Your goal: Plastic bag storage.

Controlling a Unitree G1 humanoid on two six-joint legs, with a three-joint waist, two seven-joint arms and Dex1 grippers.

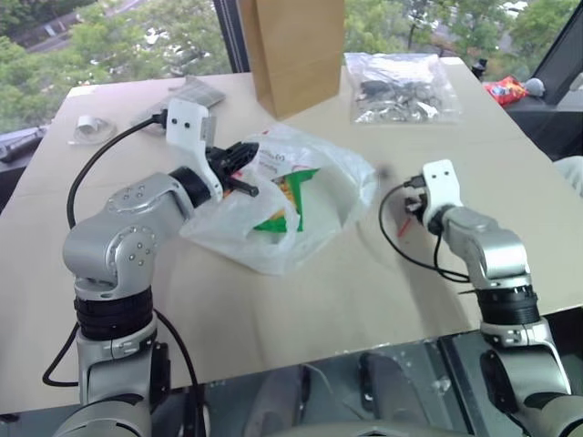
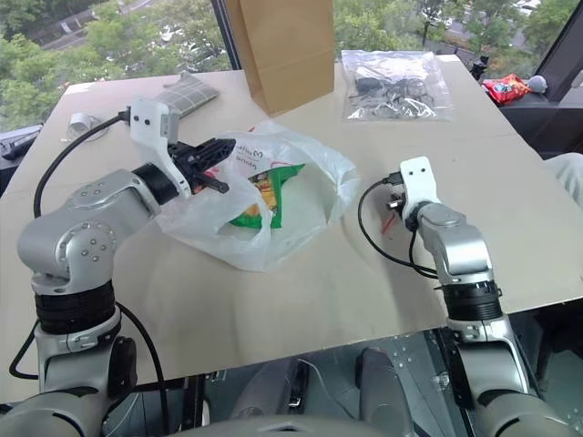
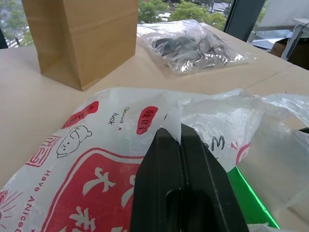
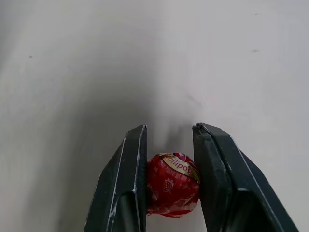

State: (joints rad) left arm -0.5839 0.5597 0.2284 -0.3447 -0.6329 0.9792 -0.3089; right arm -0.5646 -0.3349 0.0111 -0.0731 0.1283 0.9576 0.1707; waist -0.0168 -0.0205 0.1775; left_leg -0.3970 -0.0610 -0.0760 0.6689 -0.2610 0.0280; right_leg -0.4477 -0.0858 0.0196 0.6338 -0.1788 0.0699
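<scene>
Pale tan surface (image 1: 301, 300) under a window of green trees, carrying a tall brown paper bag (image 1: 291, 50) and a clear flat bag of dark items (image 1: 401, 86) along the far edge. Near the middle, lying crumpled: plastic bag (image 1: 328, 187), translucent white with red print, a green packet (image 2: 269, 196) showing through its mouth.

Left pincer (image 3: 181, 140) pressed together on a fold of the bag's rim, holding that edge lifted off the surface and pointing across toward the robot's right. Right pincer (image 4: 170, 145) clamped on a small red wrapped candy (image 4: 173, 183) (a lollipop head, going by the printed label), low over bare surface.

Relation that matters: bag lying to the robot's left of the right pincer, a little apart, with bare surface between. Bag's long axis running roughly left to right, mouth at the middle and right, toward the right pincer. Judged next: carrying the candy leftward, up over the bag's near bulge and into the held-open mouth. Likely snag: loose film sagging shut across that opening.
</scene>
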